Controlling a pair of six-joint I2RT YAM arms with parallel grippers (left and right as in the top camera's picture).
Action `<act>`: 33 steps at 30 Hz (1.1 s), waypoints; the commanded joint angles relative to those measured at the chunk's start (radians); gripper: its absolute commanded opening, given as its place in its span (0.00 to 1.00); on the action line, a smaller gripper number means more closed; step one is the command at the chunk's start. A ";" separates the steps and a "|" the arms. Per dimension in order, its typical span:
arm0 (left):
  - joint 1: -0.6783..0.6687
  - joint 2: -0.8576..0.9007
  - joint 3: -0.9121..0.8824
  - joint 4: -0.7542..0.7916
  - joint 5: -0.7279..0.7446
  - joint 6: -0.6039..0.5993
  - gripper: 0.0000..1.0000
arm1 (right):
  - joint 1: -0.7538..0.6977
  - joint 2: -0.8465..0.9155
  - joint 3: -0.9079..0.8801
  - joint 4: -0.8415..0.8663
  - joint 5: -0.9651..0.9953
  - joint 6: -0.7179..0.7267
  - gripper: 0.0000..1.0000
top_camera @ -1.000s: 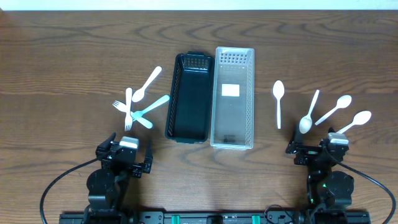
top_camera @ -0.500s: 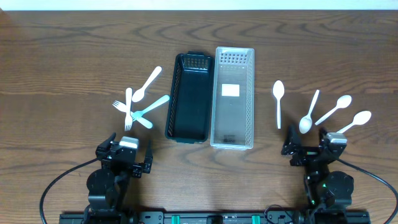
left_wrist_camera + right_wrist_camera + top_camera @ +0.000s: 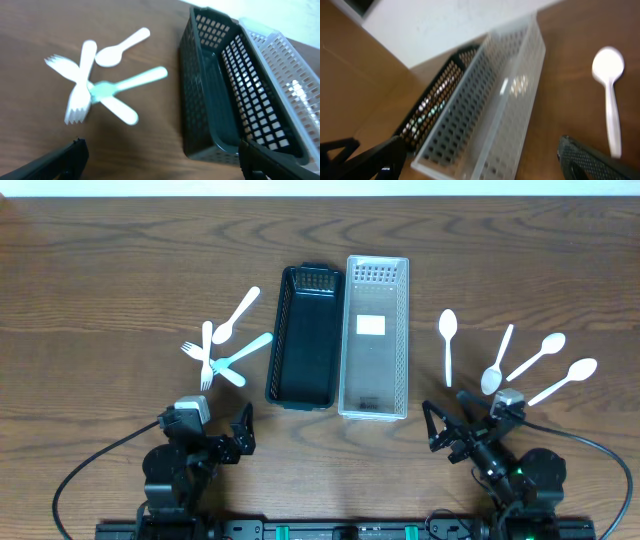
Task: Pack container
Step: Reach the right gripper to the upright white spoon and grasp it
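Note:
A black basket (image 3: 305,335) and a clear basket (image 3: 375,335) stand side by side at the table's middle; both look empty. Left of them lie a white spoon (image 3: 236,315), two white forks (image 3: 206,356) and a teal utensil (image 3: 243,352). Right of them lie several white spoons (image 3: 448,345). My left gripper (image 3: 218,442) is open and empty near the front edge, below the forks. My right gripper (image 3: 452,428) is open and empty, near the clear basket's front right corner. The left wrist view shows the forks (image 3: 80,82) and the black basket (image 3: 220,100); the right wrist view shows the clear basket (image 3: 495,105) and one spoon (image 3: 610,90).
The wooden table (image 3: 120,270) is bare at the far left and along the back. Black cables (image 3: 95,475) run from both wrists out to the sides and down to the front edge. A white wall (image 3: 445,25) shows behind the baskets in the right wrist view.
My right gripper has swung left, away from the spoons and towards the clear basket. My left gripper has turned a little to the right. The cutlery and baskets have not moved.

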 commanded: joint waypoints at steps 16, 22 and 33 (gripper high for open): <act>0.005 0.758 0.771 -0.305 0.047 -0.014 0.98 | -0.012 0.995 0.929 -0.577 0.404 -0.339 0.99; 0.018 1.060 0.974 -0.382 0.047 0.018 0.98 | -0.061 1.299 1.292 -0.763 0.369 -0.418 0.99; 0.237 1.210 1.023 -0.428 -0.002 0.137 0.98 | -0.163 1.625 1.328 -0.699 0.491 -0.295 0.85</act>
